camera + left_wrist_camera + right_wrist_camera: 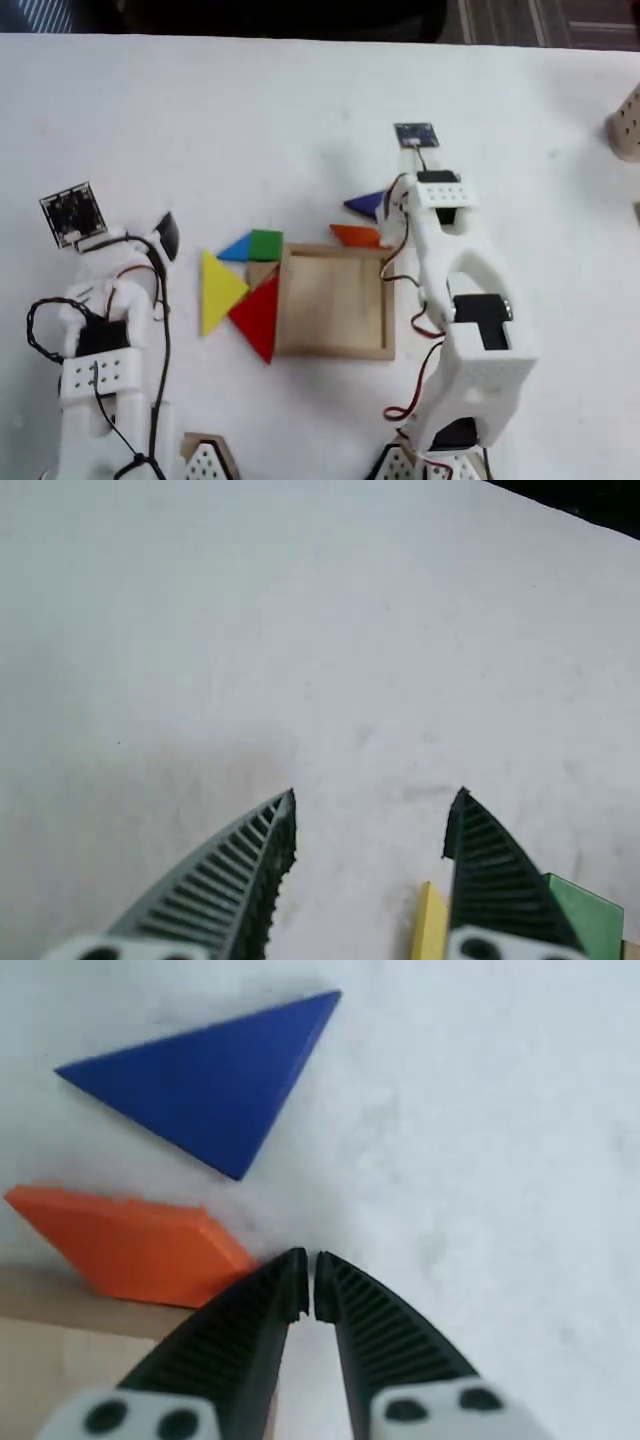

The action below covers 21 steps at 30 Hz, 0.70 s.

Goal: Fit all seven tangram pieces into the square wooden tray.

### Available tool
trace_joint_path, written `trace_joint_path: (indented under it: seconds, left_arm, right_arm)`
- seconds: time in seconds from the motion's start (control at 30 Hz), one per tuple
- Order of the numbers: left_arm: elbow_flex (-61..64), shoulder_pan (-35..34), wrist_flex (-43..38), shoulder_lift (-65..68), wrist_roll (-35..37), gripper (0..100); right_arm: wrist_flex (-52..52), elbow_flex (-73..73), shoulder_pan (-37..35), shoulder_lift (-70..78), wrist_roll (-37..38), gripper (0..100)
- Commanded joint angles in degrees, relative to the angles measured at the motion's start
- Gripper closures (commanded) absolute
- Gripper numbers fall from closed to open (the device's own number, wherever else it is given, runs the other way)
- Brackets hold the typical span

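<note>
The square wooden tray (335, 345) lies mid-table with nothing in it. Against its left side lie a yellow triangle (218, 290), a red triangle (258, 315), a light blue triangle (236, 248) and a green square (266, 244). An orange parallelogram (356, 235) touches the tray's far edge, and a dark blue triangle (368, 204) lies just beyond it. My right gripper (308, 1282) is shut with nothing in it, right beside the orange parallelogram (130, 1240) and near the dark blue triangle (210, 1080). My left gripper (375, 805) is open over bare table, left of the yellow triangle (432, 920) and green square (585, 920).
A small tan piece (262, 272) sits between the green square and the red triangle. The right arm (470, 340) stretches along the tray's right side. A perforated object (625, 125) stands at the far right edge. White table extends beyond the pieces.
</note>
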Motion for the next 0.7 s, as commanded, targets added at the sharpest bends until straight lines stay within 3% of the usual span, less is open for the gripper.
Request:
trace_joint_path:
  seconds: [0.0,0.3,0.67]
  left_arm:
    - [-2.5,1.1,-1.3,0.2,-0.4,76]
    - [-2.4,1.2,-1.3,0.2,-0.4,76]
    - [-2.4,1.1,-1.3,0.2,-0.4,76]
  right_arm:
    - [-2.7,-0.1,-3.7,-3.5,-0.4,97.8]
    - [0.7,0.3,-15.3,-3.5,0.2,97.8]
    - [-2.8,-0.3,-27.6,-4.2,-0.1,97.8]
